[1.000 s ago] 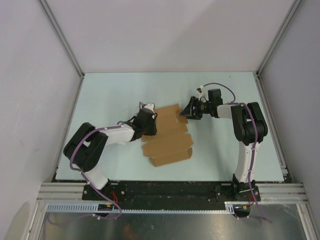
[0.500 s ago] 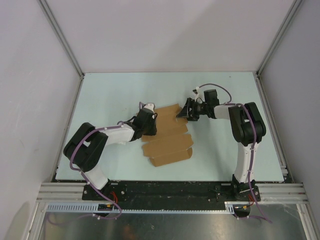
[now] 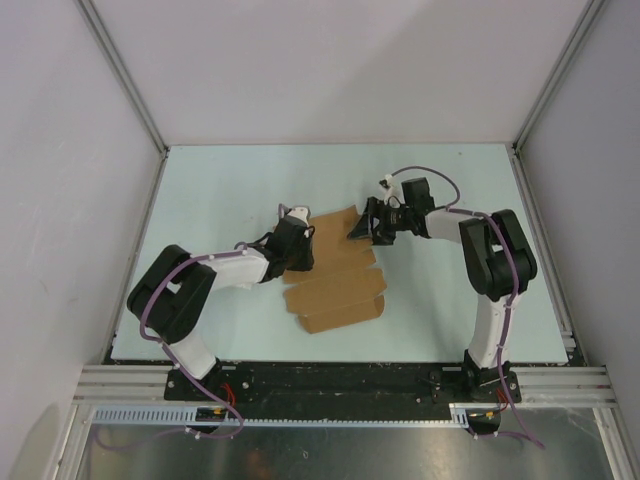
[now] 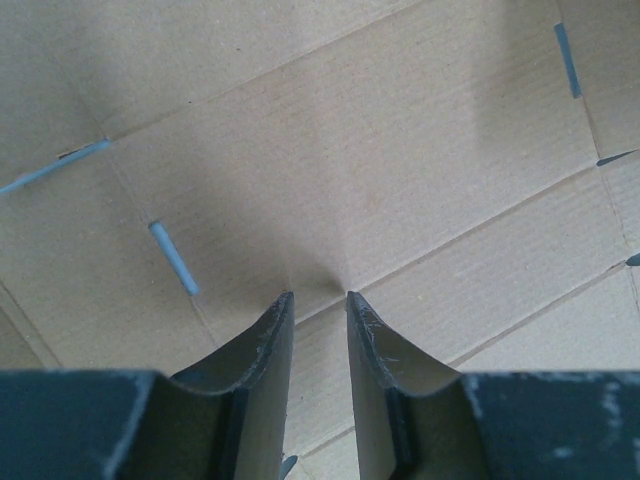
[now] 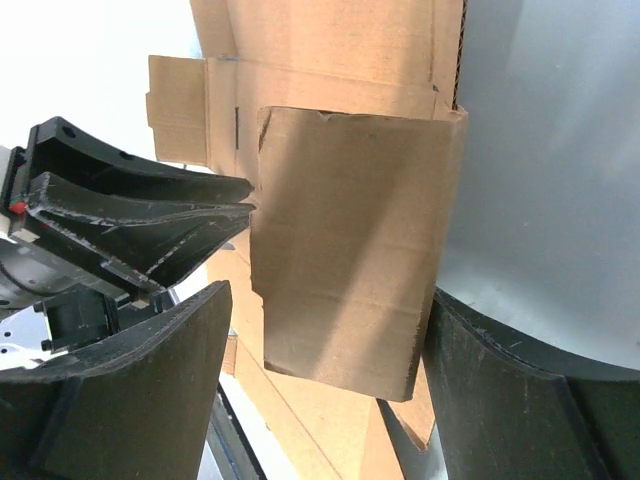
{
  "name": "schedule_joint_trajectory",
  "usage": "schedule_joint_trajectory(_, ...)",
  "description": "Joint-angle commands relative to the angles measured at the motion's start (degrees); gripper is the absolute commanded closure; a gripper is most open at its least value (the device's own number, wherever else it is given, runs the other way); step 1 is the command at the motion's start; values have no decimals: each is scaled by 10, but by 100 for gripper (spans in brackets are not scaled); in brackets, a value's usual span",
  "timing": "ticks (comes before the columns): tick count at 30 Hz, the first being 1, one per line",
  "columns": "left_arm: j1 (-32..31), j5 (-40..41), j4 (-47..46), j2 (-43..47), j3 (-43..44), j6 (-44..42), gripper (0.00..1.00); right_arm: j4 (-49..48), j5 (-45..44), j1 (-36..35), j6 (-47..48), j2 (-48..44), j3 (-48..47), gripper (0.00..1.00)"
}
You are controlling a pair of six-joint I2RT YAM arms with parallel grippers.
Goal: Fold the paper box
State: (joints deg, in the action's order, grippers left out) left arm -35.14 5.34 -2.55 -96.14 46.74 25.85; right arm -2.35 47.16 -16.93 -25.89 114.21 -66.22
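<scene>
The paper box [image 3: 335, 285] is a brown flapped sheet lying mostly flat at the table's middle. My left gripper [image 3: 303, 250] rests on its left part. In the left wrist view its tips [image 4: 318, 295] press down on the cardboard [image 4: 400, 150], a narrow gap between them and nothing in it. My right gripper [image 3: 357, 230] is at the sheet's far right corner. In the right wrist view it stands wide open [image 5: 330, 290] around a raised flap [image 5: 350, 250], which sits close to the right finger [image 5: 500, 390]. The left gripper [image 5: 130, 215] shows beyond the flap.
The pale table [image 3: 220, 190] is boxed in by white walls with aluminium posts at the left [image 3: 120, 75] and right [image 3: 560, 75]. Both arm bases sit on the black rail [image 3: 340, 380] at the near edge.
My right gripper has moved left onto the sheet's far right flap and opened wider. The left gripper and the rest of the sheet have stayed put.
</scene>
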Motion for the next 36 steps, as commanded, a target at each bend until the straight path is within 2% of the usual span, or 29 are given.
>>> schedule_joint_trajectory(1, -2, -15, -11, -11, 14, -4, 67, 16, 1, -6, 9, -43, 0, 21)
schedule_joint_trajectory(5, -2, -17, -11, -11, 15, -4, 67, 20, -6, -5, 9, -60, 0, 17)
schedule_joint_trajectory(13, -2, -20, -11, -14, 17, -4, 68, 16, -1, -5, -1, -69, 0, 18)
schedule_joint_trajectory(16, -3, -20, -11, -13, 19, -4, 68, 13, 4, -5, -6, -67, 0, 24)
schedule_joint_trajectory(20, -3, -22, -11, -13, 18, -4, 68, 0, 17, -5, -17, -61, 0, 39)
schedule_joint_trajectory(23, -2, -24, -11, -14, 17, -4, 68, -10, 18, -5, -25, -61, 0, 45)
schedule_joint_trajectory(28, -2, -24, -11, -16, 18, -4, 68, -23, 21, -7, -35, -51, 0, 50)
schedule_joint_trajectory(32, -2, -27, -11, -17, 18, -4, 68, -34, 22, -14, -43, -41, 0, 58)
schedule_joint_trajectory(36, -2, -28, -11, -18, 17, -4, 68, -54, 25, -22, -54, -29, 0, 60)
